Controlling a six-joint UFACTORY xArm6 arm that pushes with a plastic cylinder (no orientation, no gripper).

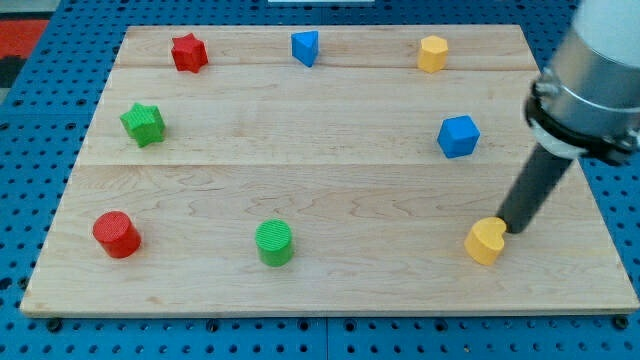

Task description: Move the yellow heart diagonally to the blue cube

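The yellow heart (485, 241) lies near the view's bottom right of the wooden board (330, 170). The blue cube (458, 136) sits above it, toward the view's right. My tip (507, 230) rests on the board touching the heart's right side, well below the blue cube. The dark rod leans up toward the view's right to the arm's grey end.
Along the view's top stand a red star (188, 52), a blue triangular block (305, 47) and a yellow hexagonal block (432, 53). A green star (143, 123) is at the left. A red cylinder (117, 234) and a green cylinder (274, 242) stand near the bottom.
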